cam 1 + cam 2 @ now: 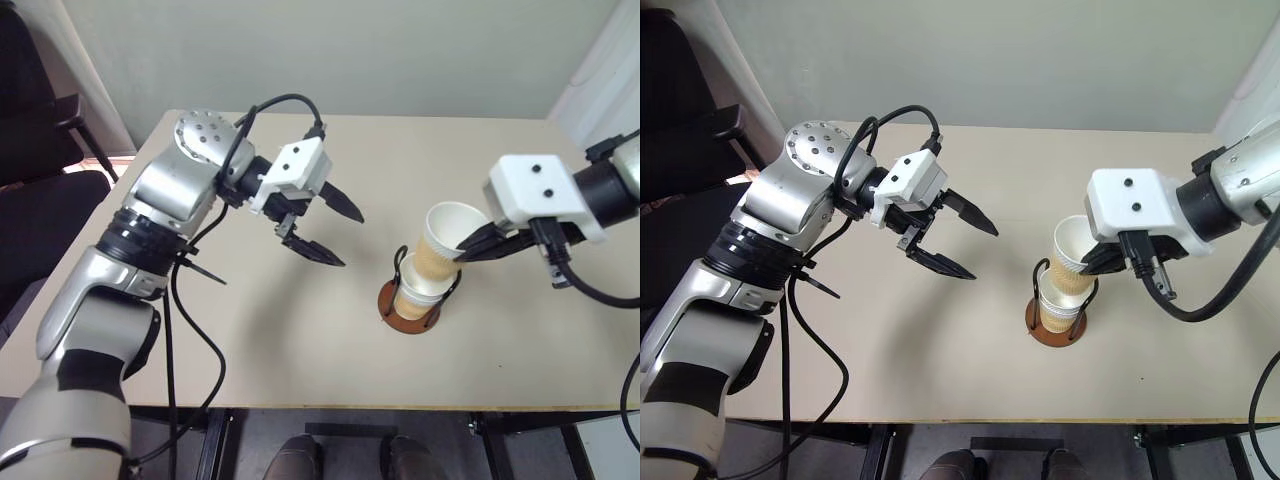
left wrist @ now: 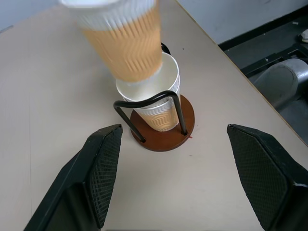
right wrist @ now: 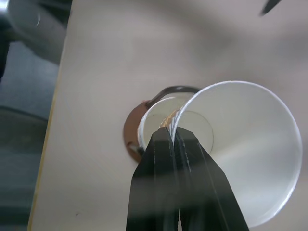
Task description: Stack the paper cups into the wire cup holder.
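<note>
The wire cup holder (image 1: 390, 303), a reddish-brown disc with black wire loops, stands on the table right of centre. Two nested paper cups (image 1: 415, 294) appear to sit in it. A third paper cup (image 1: 447, 232) hangs tilted just above them, its bottom at their mouth. My right gripper (image 1: 468, 248) is shut on this cup's rim, one finger inside and one outside, which the right wrist view shows with the fingers (image 3: 166, 159) pinching the white rim. My left gripper (image 1: 349, 238) hovers open to the left of the holder, pointing at it with nothing between its fingers (image 2: 103, 163).
The beige table (image 1: 300, 350) has its front edge close below the holder. A black chair (image 1: 35, 170) stands off the table's left side. A white panel (image 1: 612, 75) is at the back right.
</note>
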Motion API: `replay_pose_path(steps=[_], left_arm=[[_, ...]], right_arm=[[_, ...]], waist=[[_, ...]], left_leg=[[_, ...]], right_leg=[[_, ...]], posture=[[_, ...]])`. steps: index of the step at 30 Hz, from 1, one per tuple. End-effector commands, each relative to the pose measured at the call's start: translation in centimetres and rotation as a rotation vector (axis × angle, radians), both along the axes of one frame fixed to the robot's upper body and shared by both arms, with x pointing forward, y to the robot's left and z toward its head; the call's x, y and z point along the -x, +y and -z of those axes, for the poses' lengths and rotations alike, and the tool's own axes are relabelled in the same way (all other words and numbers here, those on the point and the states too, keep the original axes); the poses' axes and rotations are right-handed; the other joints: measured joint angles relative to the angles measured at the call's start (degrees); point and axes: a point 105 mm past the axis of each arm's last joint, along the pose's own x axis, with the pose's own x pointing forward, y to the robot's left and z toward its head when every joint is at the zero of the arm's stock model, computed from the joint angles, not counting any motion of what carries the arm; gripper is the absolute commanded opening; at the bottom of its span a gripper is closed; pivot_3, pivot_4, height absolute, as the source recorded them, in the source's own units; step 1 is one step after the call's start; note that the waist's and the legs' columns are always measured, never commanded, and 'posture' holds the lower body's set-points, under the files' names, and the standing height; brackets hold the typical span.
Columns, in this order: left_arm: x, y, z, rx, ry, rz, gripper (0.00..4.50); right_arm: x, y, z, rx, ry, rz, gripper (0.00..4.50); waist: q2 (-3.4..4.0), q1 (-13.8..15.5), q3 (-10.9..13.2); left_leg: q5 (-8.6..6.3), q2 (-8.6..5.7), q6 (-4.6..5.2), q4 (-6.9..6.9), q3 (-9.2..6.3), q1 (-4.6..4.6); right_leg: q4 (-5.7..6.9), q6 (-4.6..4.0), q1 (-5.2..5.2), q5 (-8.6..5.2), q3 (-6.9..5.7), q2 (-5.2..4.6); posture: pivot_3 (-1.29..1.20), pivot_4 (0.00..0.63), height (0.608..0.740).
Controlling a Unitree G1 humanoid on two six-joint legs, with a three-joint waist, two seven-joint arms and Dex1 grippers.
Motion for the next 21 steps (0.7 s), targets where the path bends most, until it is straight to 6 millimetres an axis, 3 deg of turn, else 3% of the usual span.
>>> replay_pose_path(steps=[1, 9, 10, 13, 21], left_arm=[[0.7, 0.0, -1.5, 0.004, -0.042, 0.035, 3.75], [0.8, 0.0, -1.6, 0.005, -0.041, 0.032, 3.75], [0.9, 0.1, -1.6, 0.004, -0.04, 0.03, 3.75], [0.8, 0.3, -1.6, 0.003, -0.037, 0.016, 3.75], [1.1, 0.8, -1.6, 0.005, -0.012, -0.032, 3.75]], right_arm=[[0.1, 0.0, 0.5, 0.029, -0.016, -0.028, 0.04], [-0.4, 1.3, 2.5, 0.004, 0.033, -0.058, 0.04], [-0.5, 1.4, 2.6, -0.001, 0.038, -0.057, 0.21], [-0.8, 1.9, 2.1, -0.03, 0.03, -0.056, 0.92], [-2.2, 1.8, -1.0, -0.131, -0.056, 0.002, 3.55]], waist=[[0.0, -0.03, 0.0], [0.0, -0.15, 0.0], [0.0, -0.16, 0.0], [0.0, -0.17, 0.0], [0.0, -0.25, 0.0]], left_leg=[[0.0, 0.0, 0.0, 0.0, 0.02, 0.0], [0.02, 0.02, -0.03, 0.04, 0.01, 0.04], [0.02, 0.01, -0.03, 0.04, 0.02, 0.04], [0.02, 0.01, -0.03, 0.03, 0.02, 0.03], [0.02, 0.01, -0.03, 0.0, 0.01, 0.03]], right_leg=[[0.0, 0.0, 0.0, 0.0, 0.0, 0.01], [0.09, -0.01, 0.0, 0.0, 0.0, 0.01], [0.09, -0.01, 0.0, 0.01, 0.0, 0.02], [0.07, -0.01, 0.0, 0.01, 0.0, 0.01], [0.05, -0.08, 0.0, -0.04, -0.01, 0.01]], posture=[[0.0, 0.15, 0.74], [0.0, 0.15, 0.74], [0.0, 0.15, 0.74], [0.0, 0.15, 0.74], [0.0, 0.15, 0.74]])
